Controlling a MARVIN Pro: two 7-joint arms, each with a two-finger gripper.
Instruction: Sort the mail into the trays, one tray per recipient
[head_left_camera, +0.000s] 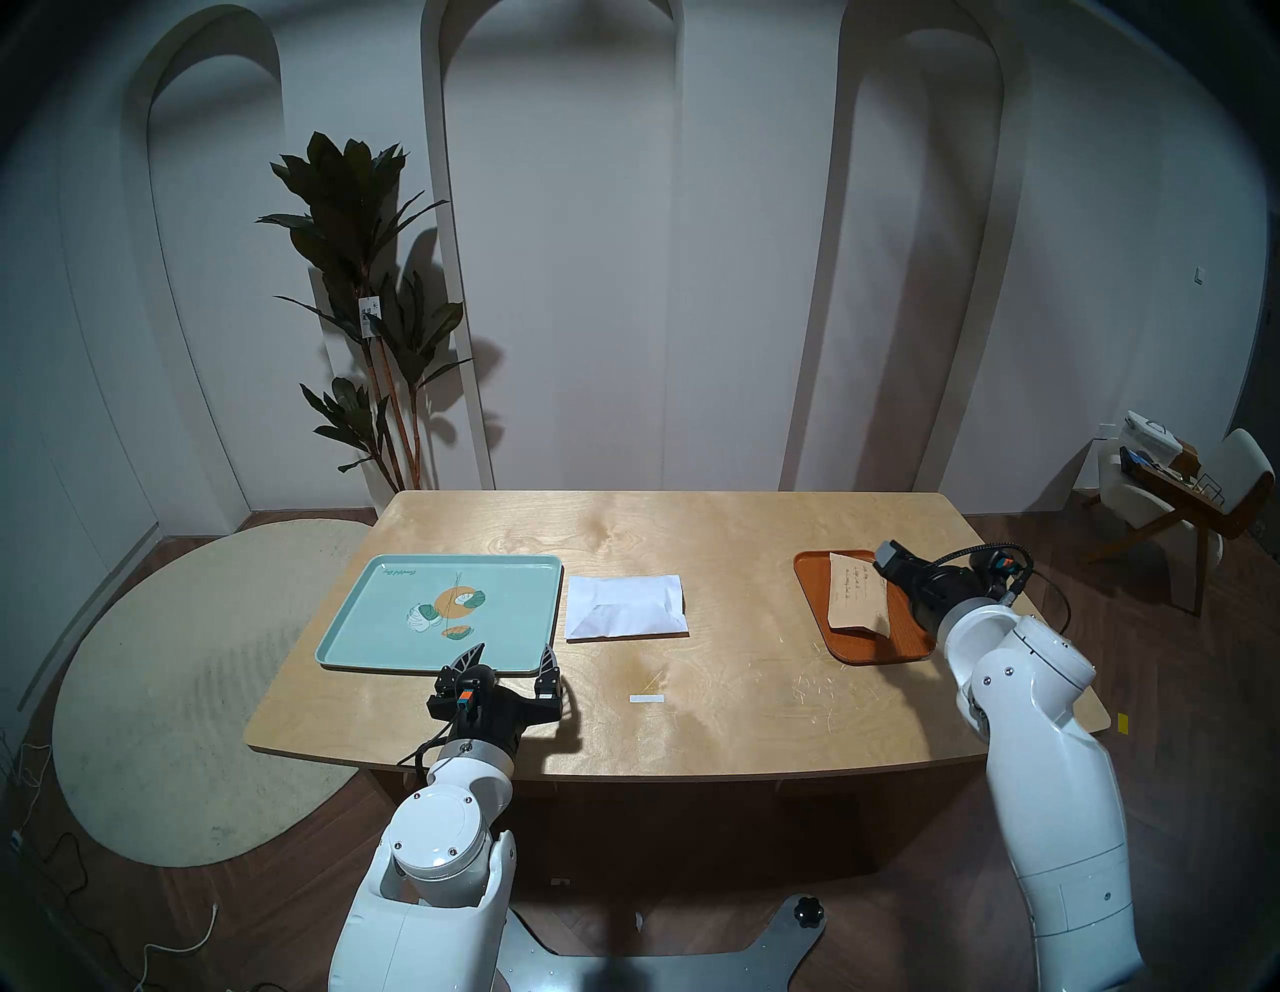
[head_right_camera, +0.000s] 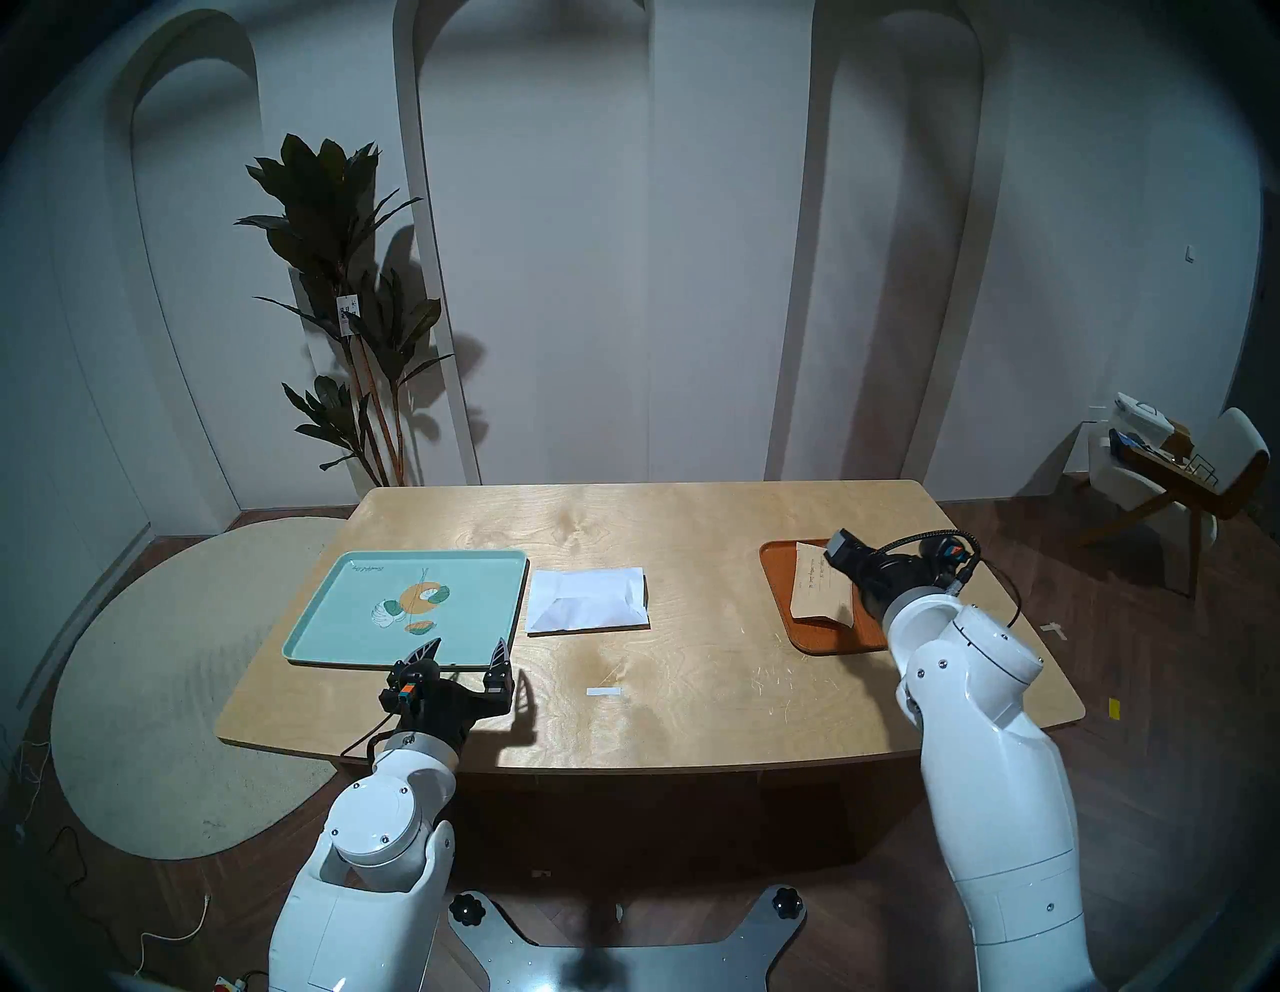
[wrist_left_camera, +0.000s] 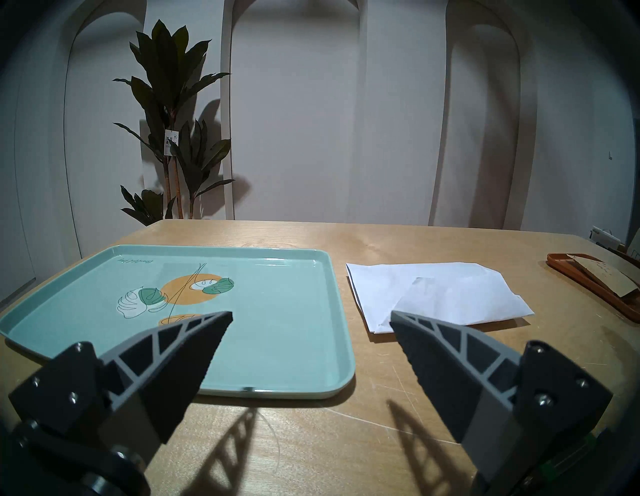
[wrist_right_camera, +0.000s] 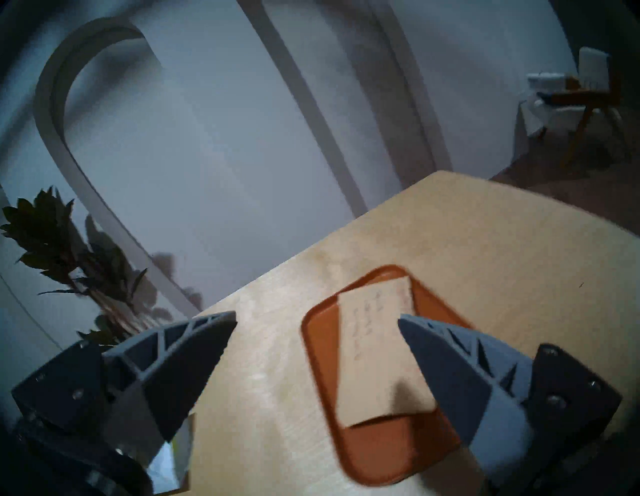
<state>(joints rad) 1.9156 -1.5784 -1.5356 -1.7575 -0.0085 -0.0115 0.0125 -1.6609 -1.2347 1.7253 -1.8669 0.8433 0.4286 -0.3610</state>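
Paper mail is the subject: two flat envelopes on a pale wooden worktop (head_left_camera: 727, 554). A white envelope (head_left_camera: 627, 606), the larger one, lies flat on the bare wood just beside the right edge of a mint-green tray (head_left_camera: 346, 623) printed with orange and white leaves; whether they touch cannot be told. Its flap is folded over and stands slightly proud, seen best from the left wrist. A narrower tan envelope (head_left_camera: 857, 596) with handwritten lines already rests inside a smaller orange-brown tray (head_left_camera: 810, 575) on the robot's right. The left gripper (head_left_camera: 516, 658) hovers near the front edge of the green tray, jaws spread wide and empty. The right gripper (wrist_right_camera: 317, 320) hangs above the orange-brown tray, jaws likewise apart and holding nothing; its view is blurred. A small white tape strip (head_left_camera: 646, 698) lies alone toward the front of the worktop. The white envelope looks very light, thin and floppy, likely to sag or slide on smooth wood when nudged. Pinching it flat from above would probably fail; the raised flap fold or a lifted edge seems the best place to grip.
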